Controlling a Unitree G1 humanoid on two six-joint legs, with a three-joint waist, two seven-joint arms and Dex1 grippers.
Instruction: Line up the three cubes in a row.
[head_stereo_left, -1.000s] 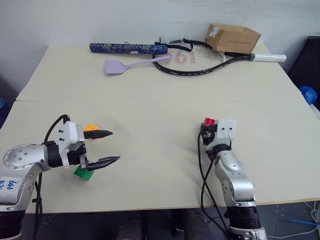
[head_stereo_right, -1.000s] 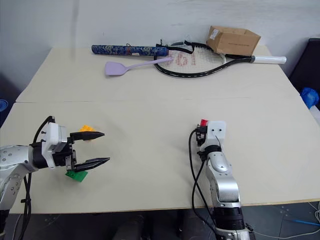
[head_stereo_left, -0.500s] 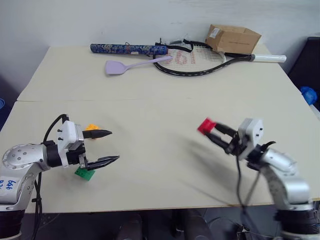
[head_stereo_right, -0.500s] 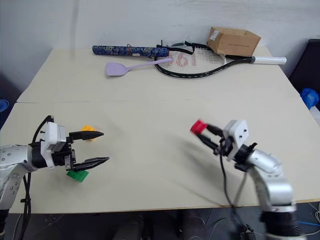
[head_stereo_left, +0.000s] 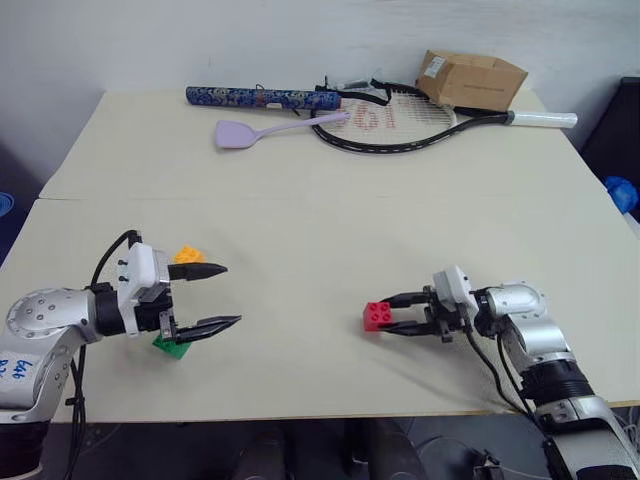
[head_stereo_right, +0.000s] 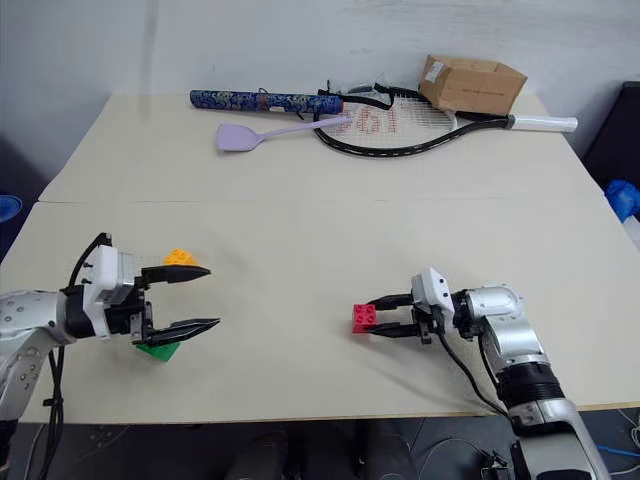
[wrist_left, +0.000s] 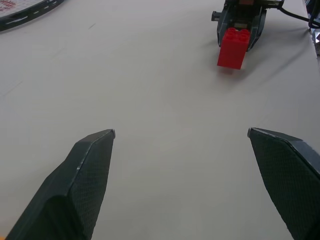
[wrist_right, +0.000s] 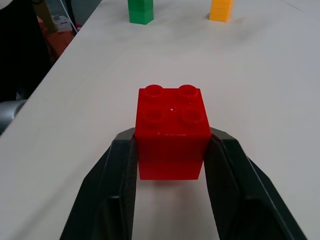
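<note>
Cubes are not yet in a row, as far as I can judge. The red cube (wrist_right: 172, 132) is held upright just above the tabletop (head_stereo_left: 320, 220), studs up, between the two fingers of the right hand (head_stereo_left: 398, 313), which points level toward the robot's left. The right wrist view shows both fingers pressed against the cube's sides, so I read it as grasping the red cube, though it may be about to let go; the cube seems to hang just above the surface rather than rest on it.

The green cube (wrist_right: 140, 11) and the yellow cube (wrist_right: 221, 10) stand well apart from the red one, far ahead of the right hand's fingertips and close to the left hand (head_stereo_left: 218, 296). That hand hovers with its fingers spread wide and nothing between them. The yellow cube lies just beyond its farther finger, the green one just beneath its nearer finger.

Seen from the right wrist, green and yellow stand side by side with a gap, already roughly a pair. What appears left is to bring the red cube across to join them, or the other two toward it.

Hard to make out: the left hand partly covers the green cube in the head views, and whether it touches that cube I cannot tell.
</note>
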